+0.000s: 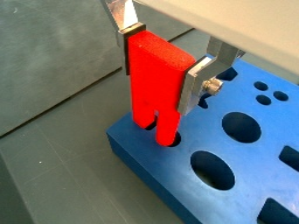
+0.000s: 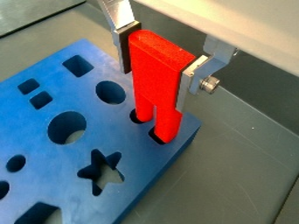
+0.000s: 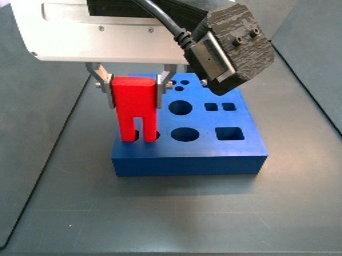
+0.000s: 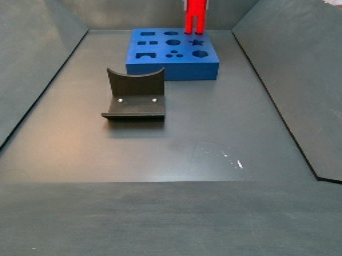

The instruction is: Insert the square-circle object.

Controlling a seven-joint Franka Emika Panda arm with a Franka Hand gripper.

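My gripper (image 1: 162, 61) is shut on the bright red square-circle object (image 1: 155, 83), which hangs upright with its two prongs pointing down. It also shows in the other wrist view (image 2: 155, 80) and in both side views (image 3: 134, 105) (image 4: 195, 16). The prong tips are down at holes near a corner of the blue slab (image 2: 70, 157), but they are not yet in them. The slab also shows in the wrist view (image 1: 222, 188) and in both side views (image 3: 201, 150) (image 4: 171, 60). The silver fingers (image 2: 197, 72) clamp the piece's upper body on both sides.
The blue slab has several shaped holes, among them round ones (image 1: 212, 170), a star (image 2: 100, 171) and a square (image 3: 230, 131). A dark grey curved block (image 4: 134, 96) stands on the grey floor in front of the slab. Dark walls ring the floor.
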